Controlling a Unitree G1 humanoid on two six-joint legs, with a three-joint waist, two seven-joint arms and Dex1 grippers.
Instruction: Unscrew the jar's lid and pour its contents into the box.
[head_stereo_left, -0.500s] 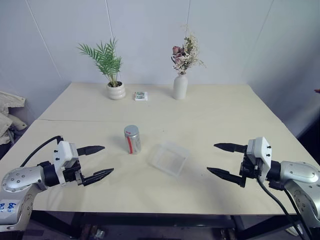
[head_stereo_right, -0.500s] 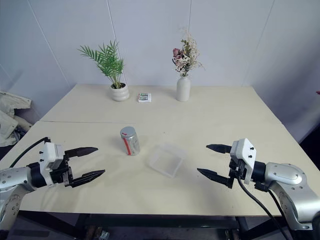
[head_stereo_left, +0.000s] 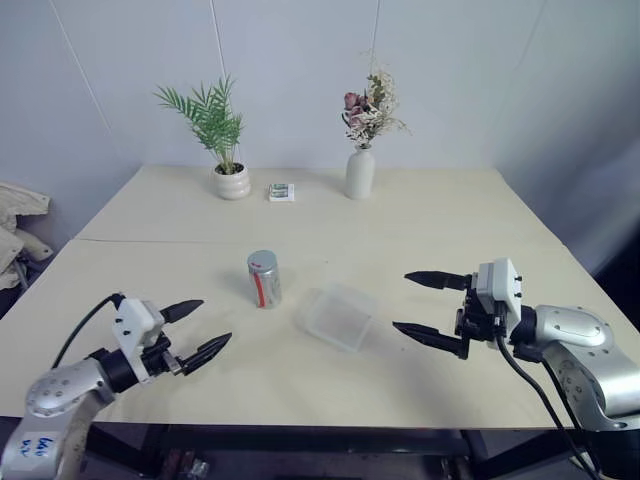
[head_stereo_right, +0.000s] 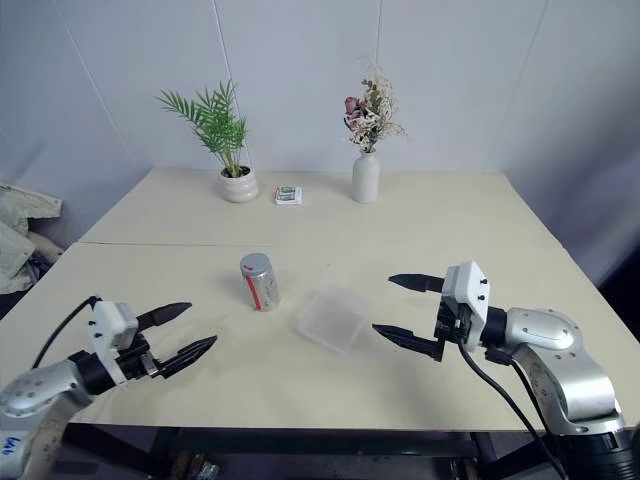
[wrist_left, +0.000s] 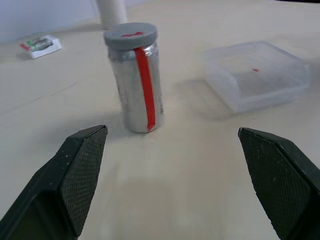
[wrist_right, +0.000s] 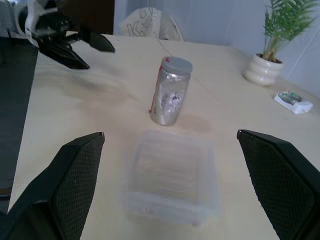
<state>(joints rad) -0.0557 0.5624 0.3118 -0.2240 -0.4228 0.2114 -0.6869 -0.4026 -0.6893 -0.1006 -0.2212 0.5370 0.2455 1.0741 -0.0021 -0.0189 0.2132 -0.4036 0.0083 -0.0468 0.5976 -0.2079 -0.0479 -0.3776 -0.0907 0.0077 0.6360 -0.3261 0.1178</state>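
The silver-grey jar (head_stereo_left: 264, 281) with a red stripe stands upright mid-table, its flat grey lid (wrist_left: 130, 35) on top. Its contents are hidden inside. To its right lies the clear plastic box (head_stereo_left: 336, 317), empty as far as I can see. My left gripper (head_stereo_left: 213, 322) is open, low over the table near the front edge, pointing at the jar from a short distance and touching nothing. My right gripper (head_stereo_left: 402, 301) is open too, just right of the box and pointing left at it, apart from it. The jar (wrist_right: 170, 92) and box (wrist_right: 170, 175) lie ahead of its fingers.
A potted palm (head_stereo_left: 225, 150), a small printed packet (head_stereo_left: 281, 192) and a white vase of dried flowers (head_stereo_left: 361, 170) stand along the table's far edge. A pale cloth (head_stereo_left: 15, 225) lies off the table's left side. A seam (head_stereo_left: 150, 241) crosses the tabletop behind the jar.
My right gripper has moved left, closer to the box. My left arm has sunk a little toward the table. Jar and box have not moved.
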